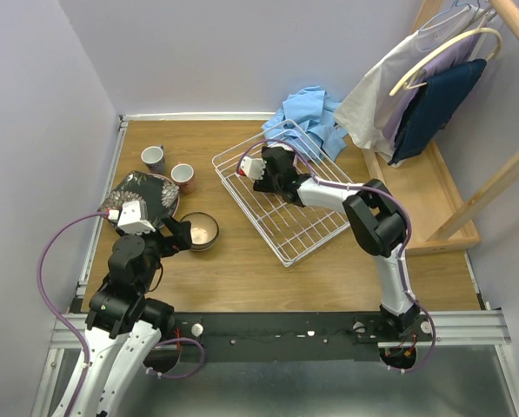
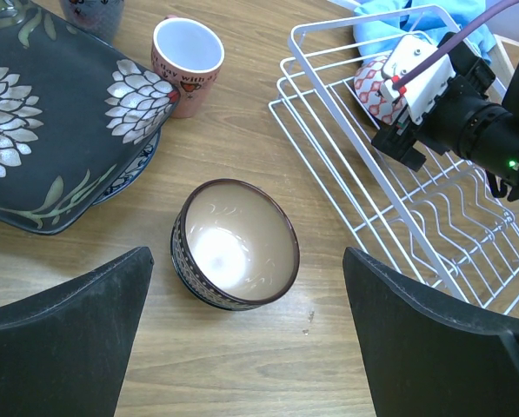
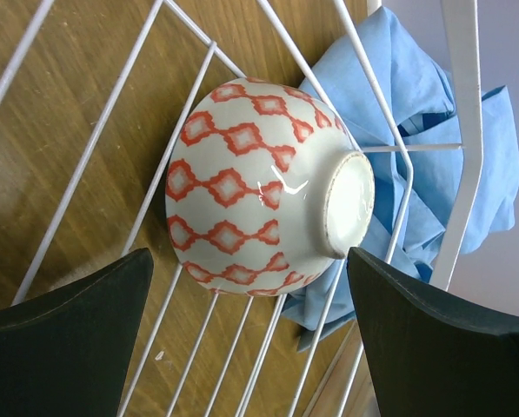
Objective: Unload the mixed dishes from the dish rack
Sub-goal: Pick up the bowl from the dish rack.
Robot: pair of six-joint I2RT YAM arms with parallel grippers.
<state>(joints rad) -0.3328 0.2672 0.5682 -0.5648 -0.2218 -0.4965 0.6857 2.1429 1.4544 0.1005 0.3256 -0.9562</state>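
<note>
To the left of the left pincer (image 2: 247, 254), a black plate (image 2: 42, 130) is seen lying on top of another, patterned plate, with an orange-red cup (image 2: 187, 65) standing beyond it and a grey cup (image 1: 153, 157) just beside that. The left pincer is held wide open and nothing is gripped. A brown bowl (image 2: 235, 243) stands upright on the table below the gap between its fingers and is touched by neither. That bowl is judged already unloaded. To the right of this pincer the rack (image 1: 249, 213) is seen, and the right pincer (image 3: 250, 256) is reached into its far corner. The right pincer is likewise spread open. A red-patterned bowl (image 3: 250, 182) lies on its side on the wires between the fingers, apart from both, with its foot turned toward the right finger. A blue cloth (image 3: 433, 130) is bunched outside the rack wall, on the right finger's side. The step in hand is judged to be the taking of this bowl. Next, the fingers would need to be closed on the bowl without catching a wire, and the glazed curve may slip, so it would need to be lifted clear of the rack wall with care.
</note>
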